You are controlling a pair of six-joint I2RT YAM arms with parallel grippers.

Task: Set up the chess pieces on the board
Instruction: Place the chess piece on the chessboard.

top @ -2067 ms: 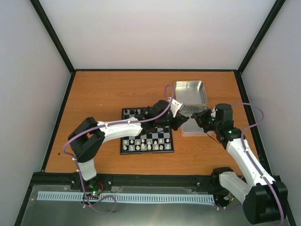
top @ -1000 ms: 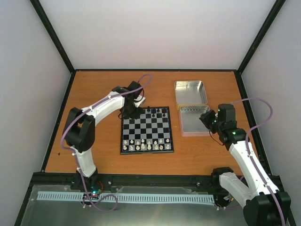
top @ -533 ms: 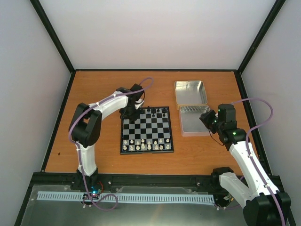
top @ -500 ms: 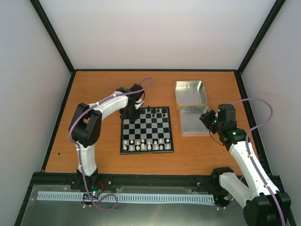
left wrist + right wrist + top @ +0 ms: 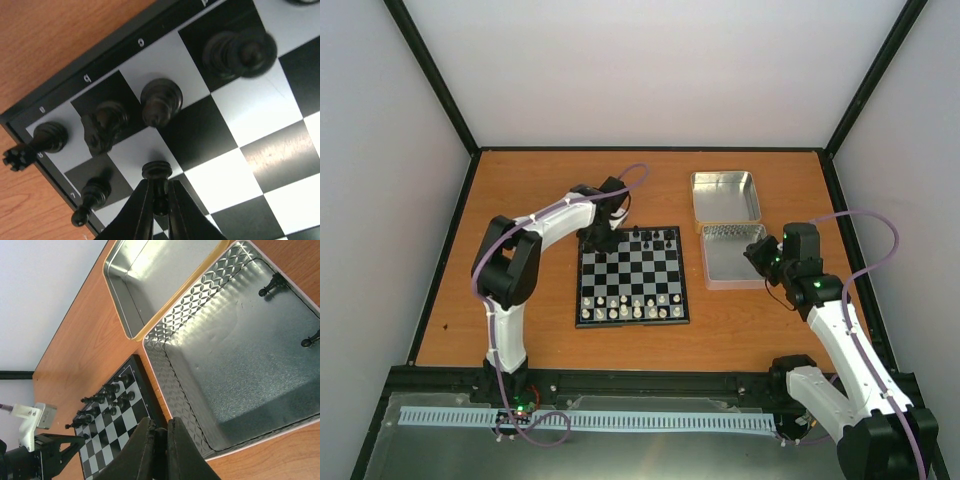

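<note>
The left gripper point(image 5: 598, 238) reached over the far left corner of the board point(image 5: 635, 272), which lay on the orange table point(image 5: 540, 180), left of two silver tins. In the left wrist view this gripper point(image 5: 159, 187) had its jaws closed on a black pawn point(image 5: 156, 170), pinching it just below its round head over the second rank of the board point(image 5: 240, 120).

Other black chess pieces stood close by on that corner. A rook point(image 5: 47, 137) was on the corner square, a knight point(image 5: 102, 125) next to it, and a bishop point(image 5: 160, 100) beside the knight. Another pawn point(image 5: 92, 192) stood on the edge square in front of the rook. Farther along the back row the dark pieces point(image 5: 240, 52) were too blurred to name.

From above, the black pieces point(image 5: 650, 238) lined the far edge of the board, and the white pieces point(image 5: 630, 305) filled its two near rows.

The right gripper point(image 5: 757, 252) hovered over the nearer, patterned tin point(image 5: 730, 262). Its jaws were closed on a dark chess piece in the right wrist view point(image 5: 161, 432). Inside that tin point(image 5: 210, 315) two black pawns remained, one point(image 5: 272, 285) near a corner and one point(image 5: 312, 340) at the frame's edge. The plain tin point(image 5: 150, 280) sat touching it on the far side, and the board point(image 5: 112, 425) showed at lower left.
</note>
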